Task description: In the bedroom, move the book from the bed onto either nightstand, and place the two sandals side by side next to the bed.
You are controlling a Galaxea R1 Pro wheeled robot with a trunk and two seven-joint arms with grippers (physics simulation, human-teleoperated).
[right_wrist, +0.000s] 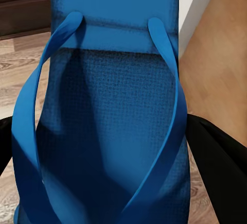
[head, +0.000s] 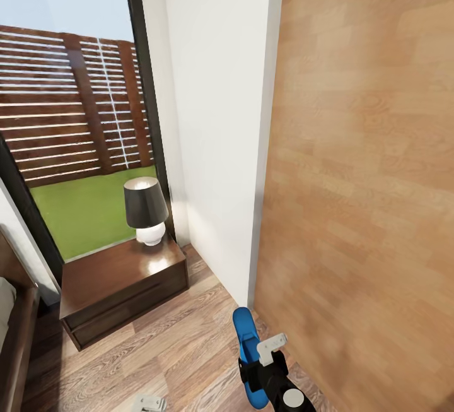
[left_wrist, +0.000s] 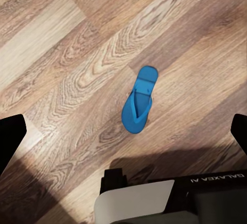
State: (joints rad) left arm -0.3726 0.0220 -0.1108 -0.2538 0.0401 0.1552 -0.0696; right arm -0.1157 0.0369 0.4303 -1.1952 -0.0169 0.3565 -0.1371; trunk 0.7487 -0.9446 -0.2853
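My right gripper (head: 260,364) is shut on one bright blue sandal (head: 246,346) and holds it above the wood floor, low in the head view. In the right wrist view this sandal (right_wrist: 110,105) sits between the two black fingers (right_wrist: 218,157), straps facing the camera. The second blue sandal (left_wrist: 138,100) lies flat on the floor beneath my left gripper (left_wrist: 124,135), which hangs open well above it. A dark brown nightstand (head: 123,286) stands by the window. A strip of the bed (head: 16,330) shows at the left edge. The book is out of view.
A black-shaded lamp (head: 145,210) with a white base stands on the nightstand. A white wall corner (head: 221,147) and a tall light-wood panel (head: 366,178) rise close on the right. Behind the nightstand is a black-framed window (head: 82,115). My own base (left_wrist: 154,198) shows below the left gripper.
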